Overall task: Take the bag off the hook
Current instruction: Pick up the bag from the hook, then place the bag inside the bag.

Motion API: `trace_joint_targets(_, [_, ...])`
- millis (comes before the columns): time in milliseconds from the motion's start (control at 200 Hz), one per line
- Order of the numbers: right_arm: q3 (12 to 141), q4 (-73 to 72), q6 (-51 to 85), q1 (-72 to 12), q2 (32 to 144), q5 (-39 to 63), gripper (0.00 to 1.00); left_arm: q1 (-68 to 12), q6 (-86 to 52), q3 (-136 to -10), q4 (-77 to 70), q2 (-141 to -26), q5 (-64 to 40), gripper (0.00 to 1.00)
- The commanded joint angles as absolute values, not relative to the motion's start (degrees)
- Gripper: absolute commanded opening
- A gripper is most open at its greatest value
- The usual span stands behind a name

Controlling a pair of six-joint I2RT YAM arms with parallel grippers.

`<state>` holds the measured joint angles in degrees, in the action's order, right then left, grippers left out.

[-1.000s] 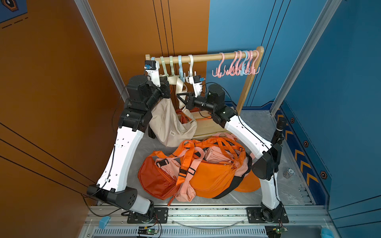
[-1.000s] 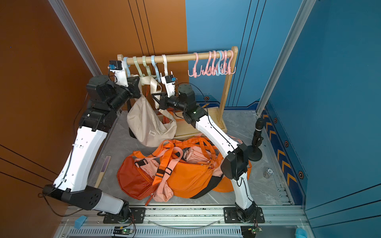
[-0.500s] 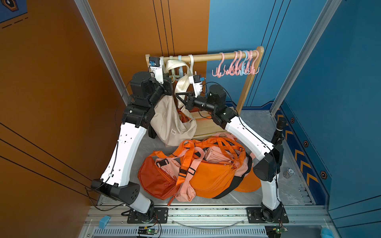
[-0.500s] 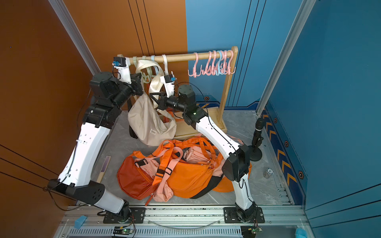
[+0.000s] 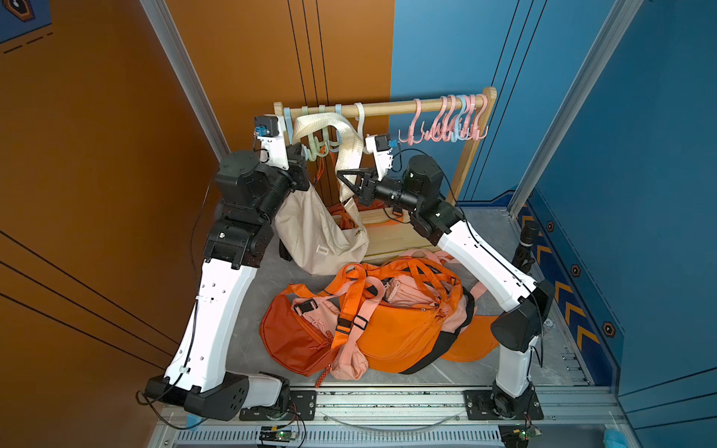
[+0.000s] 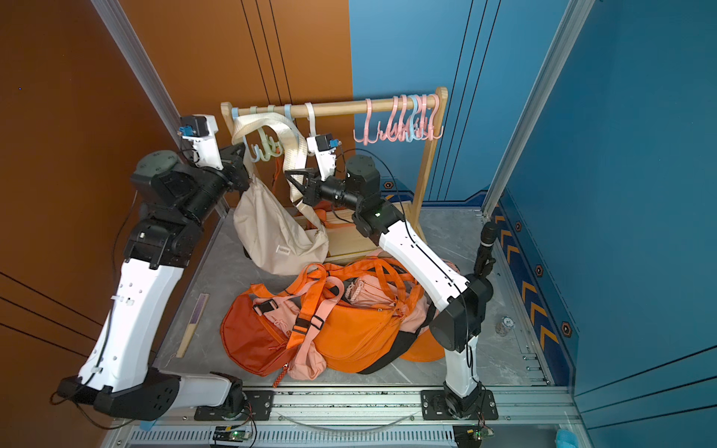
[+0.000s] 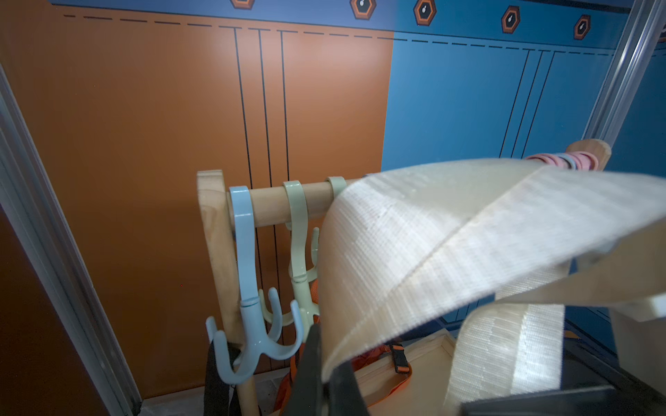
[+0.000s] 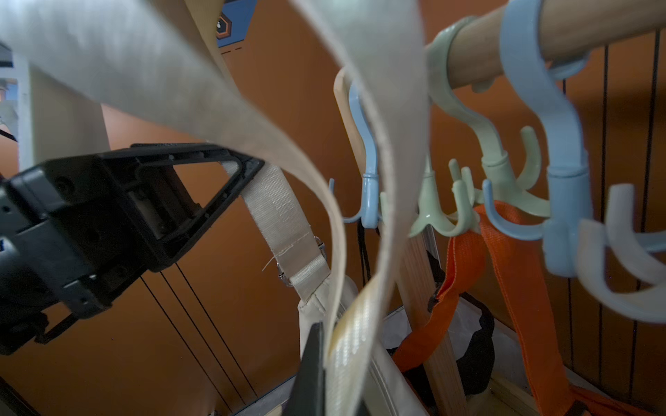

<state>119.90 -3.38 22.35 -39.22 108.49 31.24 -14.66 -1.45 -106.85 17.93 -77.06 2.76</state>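
In both top views I see the pale wooden garment rack (image 5: 392,108) at upper centre, with a heap of orange and pink bags (image 5: 388,329) below it on the grey floor. The beige fabric sling bag (image 5: 314,236) hangs left of centre between my arms. Its cream woven strap (image 5: 333,130) arches above the prongs of the green and blue plastic hooks (image 5: 318,149); whether it catches one I cannot tell. My left gripper (image 8: 248,167) is clamped on the strap beside the bag, and my right gripper (image 8: 319,363) pinches its other run. The bag's small label (image 5: 322,250) is too small to read
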Motion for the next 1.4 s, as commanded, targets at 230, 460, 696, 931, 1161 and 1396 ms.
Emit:
trace_joint_targets(230, [128.1,5.9,15.3,-43.0,104.4,28.5,0.00,-12.7,-2.7,-108.5,16.2,-73.2,3.0,0.00])
trace_joint_targets(460, [129.6,10.7,9.8,-47.3,101.5,26.1,0.00,-12.1,-2.0,-105.6,15.9,-66.9,5.2,0.00])
trace_joint_targets(696, [133.5,16.0,5.4,-51.3,99.6,24.0,0.00,-12.1,-0.5,-104.0,17.2,-61.7,7.9,0.00])
trace_joint_targets(931, [132.7,18.9,2.7,-55.9,97.0,22.2,0.00,-12.1,0.9,-102.7,19.3,-57.4,15.3,0.00])
trace_joint_targets(1161, [127.7,21.2,-4.5,-64.4,93.5,17.5,0.00,-12.1,6.1,-94.8,16.3,-50.0,24.4,0.00])
trace_joint_targets(1396, [124.8,21.3,-5.4,-69.4,92.9,16.5,0.00,-12.4,10.0,-86.9,16.3,-41.7,29.5,0.00])
